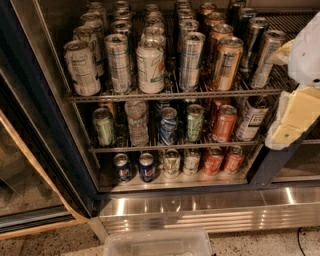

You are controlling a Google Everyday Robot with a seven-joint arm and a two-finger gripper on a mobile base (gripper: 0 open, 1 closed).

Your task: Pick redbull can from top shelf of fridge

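I see the gripper (279, 95) at the right edge of the fridge (200, 210), its fingers (292, 117) spread apart and empty, level with the top shelf (170, 94). The redbull can (118, 62) stands in the front row, far left of the fingers across packed cans. Open room lies only before the rail.

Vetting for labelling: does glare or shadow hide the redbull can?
Camera view: no, the redbull can is evenly lit; glare streaks the base panel; back rows sink into shadow; the gripper, at the right edge, looks bright.
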